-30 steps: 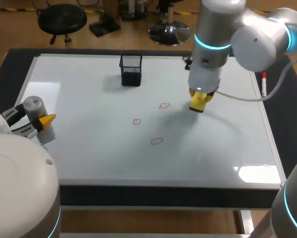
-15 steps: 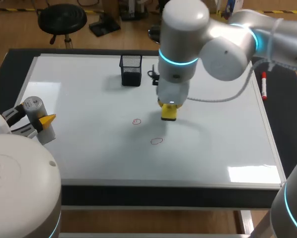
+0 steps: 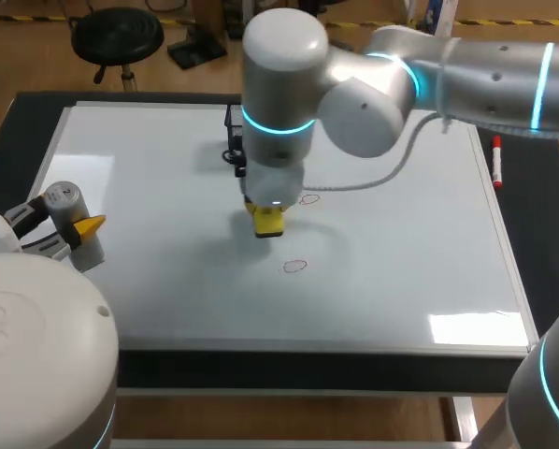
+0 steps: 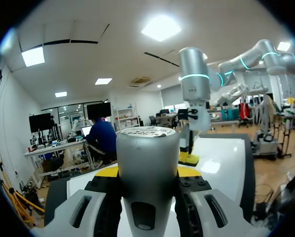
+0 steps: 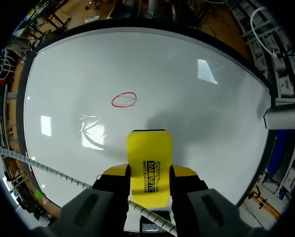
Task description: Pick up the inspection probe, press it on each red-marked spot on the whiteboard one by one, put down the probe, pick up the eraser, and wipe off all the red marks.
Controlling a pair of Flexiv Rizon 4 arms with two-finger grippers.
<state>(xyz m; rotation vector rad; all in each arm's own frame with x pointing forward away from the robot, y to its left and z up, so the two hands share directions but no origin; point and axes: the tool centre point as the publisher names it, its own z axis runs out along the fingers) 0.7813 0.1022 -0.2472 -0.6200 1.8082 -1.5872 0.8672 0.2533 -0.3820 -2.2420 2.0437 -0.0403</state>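
Eraser point(image 3: 267, 221) leftward, past upper red mark point(image 3: 308, 198)

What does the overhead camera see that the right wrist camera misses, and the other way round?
Only the head view shows the right forearm. Only the right wrist view shows how the right hand clamps the yellow eraser from both sides. Both show the whiteboard, the eraser and a red mark.

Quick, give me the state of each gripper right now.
Left gripper: shut on the inspection probe.
Right gripper: shut on the yellow eraser.
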